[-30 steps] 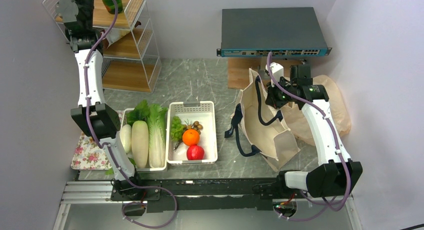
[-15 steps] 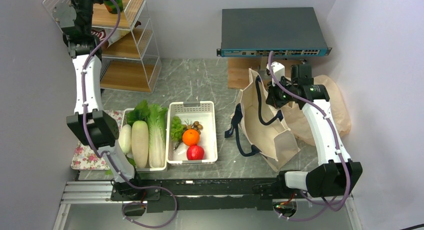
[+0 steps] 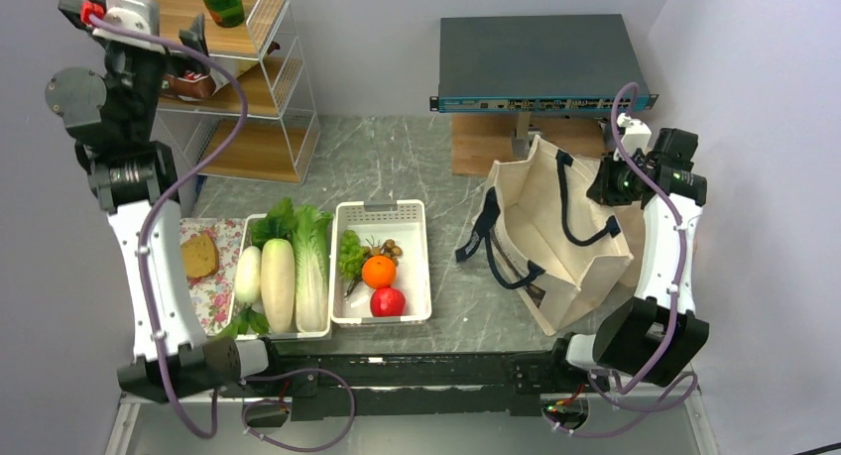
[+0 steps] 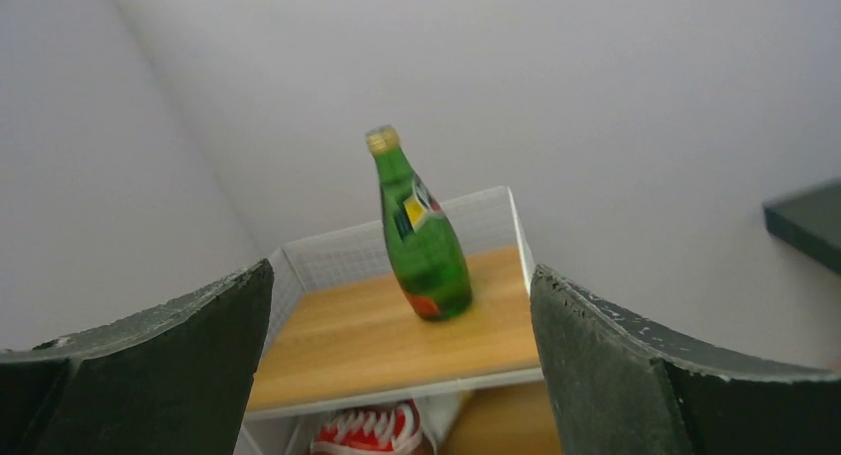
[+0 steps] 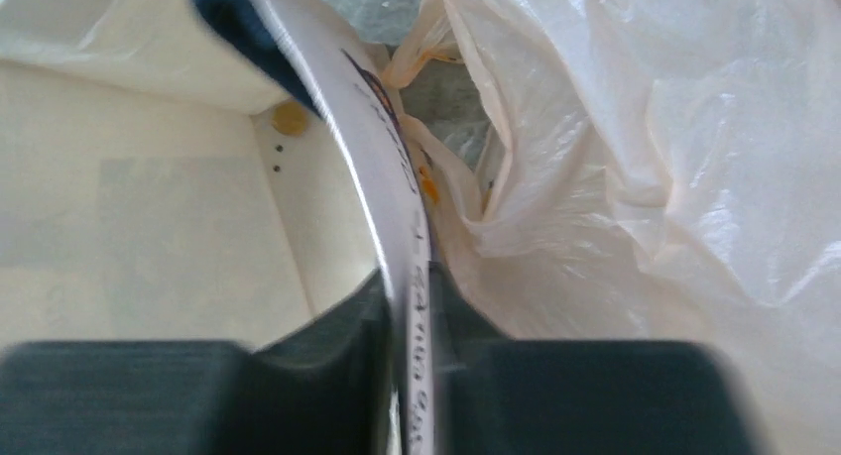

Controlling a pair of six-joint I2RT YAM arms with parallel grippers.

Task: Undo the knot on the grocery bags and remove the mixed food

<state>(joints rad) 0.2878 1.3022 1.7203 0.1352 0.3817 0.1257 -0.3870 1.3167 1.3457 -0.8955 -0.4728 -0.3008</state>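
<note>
Grey marble table (image 3: 397, 158) from overhead, wire rack (image 3: 288, 88) in the far left corner, and most of the food is out. Cabbage (image 3: 307, 237) and radishes (image 3: 277, 282) share one white tray (image 3: 298, 331). Orange (image 3: 378, 272) and apple (image 3: 387, 301) sit in the next, and bread (image 3: 199, 255) lies on the floral mat (image 3: 213, 301). The green bottle (image 3: 220, 1) stands upright on the rack's top shelf, with my left gripper (image 3: 193, 44) raised near it. My right gripper (image 3: 602, 185) has the tote (image 3: 555, 247) by its right rim.

Left wrist now: fingers spread wide, holding nothing, and the bottle is beyond them, apart. A red snack packet (image 4: 367, 435) sits on the shelf below. If I swing carelessly with the jaws that wide, I'd say I could clip the bottle and topple it.

Right wrist: fingers pinched narrow on the tote's rim, the plastic bag (image 5: 645, 177) pressed right beside. Its twisted top (image 5: 412, 63) lies loose, and I can't make out a tied knot. If I pull hard, that thin canvas may slip out, or the tote may tip.
</note>
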